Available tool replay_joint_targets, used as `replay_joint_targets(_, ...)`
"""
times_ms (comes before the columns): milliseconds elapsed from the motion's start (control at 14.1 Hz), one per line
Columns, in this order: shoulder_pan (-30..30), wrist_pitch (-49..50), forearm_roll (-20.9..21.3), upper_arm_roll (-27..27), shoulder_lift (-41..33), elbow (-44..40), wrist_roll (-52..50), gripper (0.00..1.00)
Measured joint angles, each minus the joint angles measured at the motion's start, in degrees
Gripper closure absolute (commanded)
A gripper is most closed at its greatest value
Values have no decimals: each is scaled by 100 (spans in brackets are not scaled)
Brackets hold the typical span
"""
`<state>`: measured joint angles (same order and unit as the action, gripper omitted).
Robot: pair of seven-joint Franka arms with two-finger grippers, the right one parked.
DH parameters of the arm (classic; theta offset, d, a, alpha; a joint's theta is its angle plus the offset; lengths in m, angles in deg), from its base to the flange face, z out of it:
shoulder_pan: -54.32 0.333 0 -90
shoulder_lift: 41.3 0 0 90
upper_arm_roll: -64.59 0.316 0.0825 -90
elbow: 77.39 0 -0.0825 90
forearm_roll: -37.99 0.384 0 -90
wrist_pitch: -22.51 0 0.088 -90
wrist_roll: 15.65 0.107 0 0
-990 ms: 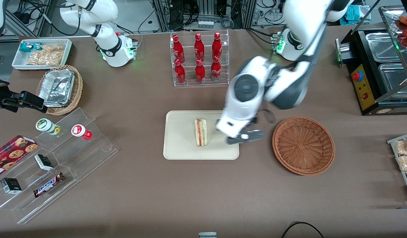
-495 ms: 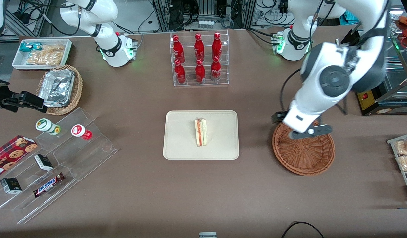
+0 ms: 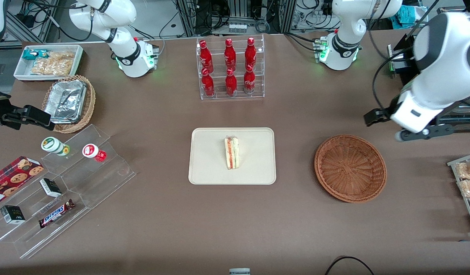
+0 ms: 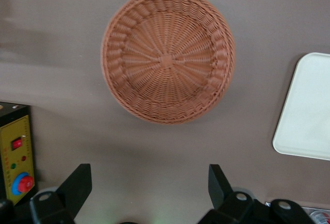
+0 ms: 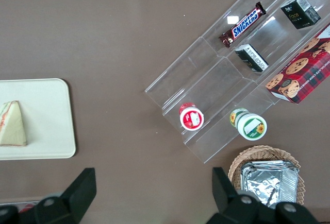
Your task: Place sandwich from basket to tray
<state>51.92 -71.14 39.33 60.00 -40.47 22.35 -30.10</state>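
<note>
The end effector (image 4: 147, 193) hangs above the desk (image 3: 235, 229) at the working arm's end, fingers (image 4: 77, 185) spread wide and holding nothing. Nearest it sits the basket (image 3: 350, 168) — round, reddish-brown wicker, nothing in it. Farther toward the parked arm's end lies the cream tray (image 3: 208, 168), carrying the sandwich (image 3: 231, 153) — a wrapped white-bread wedge showing red and green filling, resting near the tray's middle, well apart from the end effector.
</note>
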Motion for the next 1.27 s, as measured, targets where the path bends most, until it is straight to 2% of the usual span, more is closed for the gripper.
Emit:
replay_joint_targets(778,118,331,-83,-31,-301,-319,104,0)
replay_joint_targets(1273,118,426,-239,-38,-485,-320,751,0)
